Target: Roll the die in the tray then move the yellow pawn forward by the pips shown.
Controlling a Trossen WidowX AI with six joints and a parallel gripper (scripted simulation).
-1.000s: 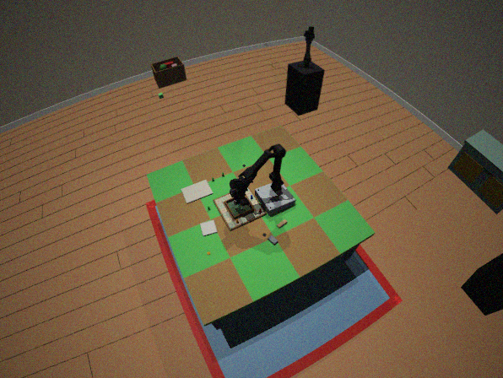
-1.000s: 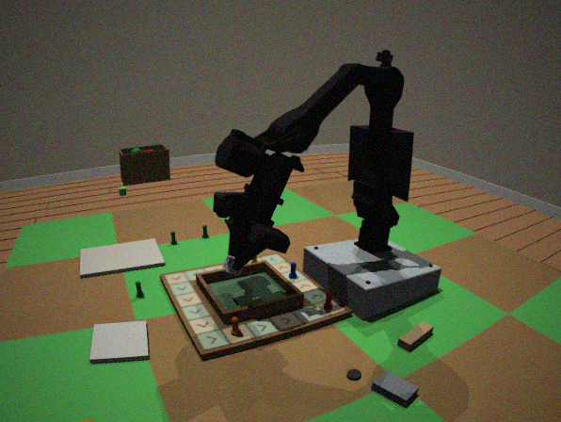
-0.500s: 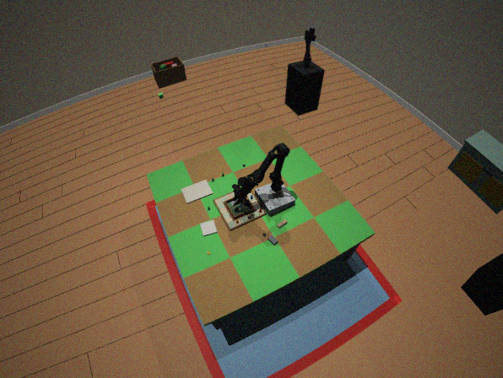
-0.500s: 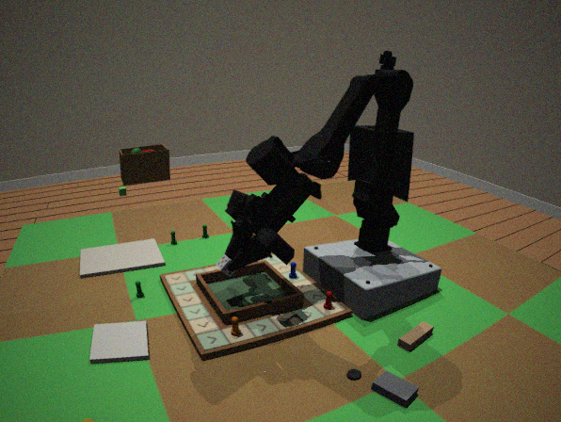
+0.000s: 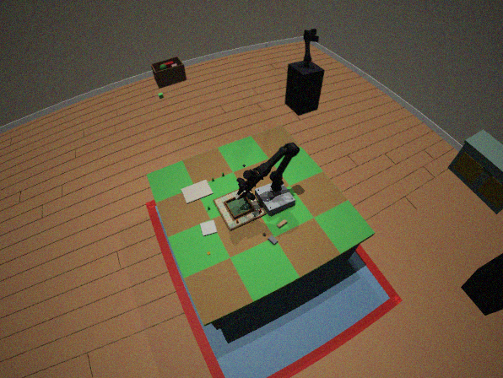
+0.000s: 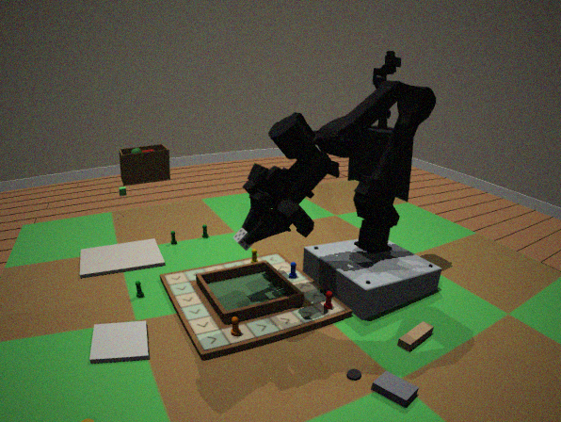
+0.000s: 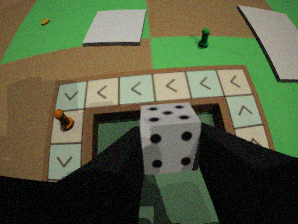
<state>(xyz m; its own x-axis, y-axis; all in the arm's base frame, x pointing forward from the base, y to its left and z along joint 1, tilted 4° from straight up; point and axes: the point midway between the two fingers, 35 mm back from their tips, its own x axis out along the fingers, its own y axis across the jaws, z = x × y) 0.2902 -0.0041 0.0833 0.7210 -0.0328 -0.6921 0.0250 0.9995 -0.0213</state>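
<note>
My gripper [image 6: 243,238] [image 7: 168,132] is shut on the white die [image 6: 241,237] [image 7: 169,140] and holds it in the air above the board, near the tray's far side. In the wrist view the die's upper face shows five pips and the face toward the camera shows four. The brown-walled tray [image 6: 221,306] [image 5: 228,211] with a green floor is in the middle of the board and holds no die. The yellow pawn [image 6: 254,255] stands on the far row of the board [image 6: 278,337], a little below and right of the die in the exterior view.
An orange pawn [image 6: 235,326] [image 7: 64,119], a blue pawn [image 6: 293,270] and a red pawn [image 6: 328,300] stand on the board. Green pawns [image 6: 139,289] [image 7: 204,38] and white slabs [image 6: 120,342] [image 7: 116,27] lie beyond it. A wooden block [image 6: 415,336], a grey block [image 6: 394,389] and a dark disc [image 6: 354,374] lie near the arm's base.
</note>
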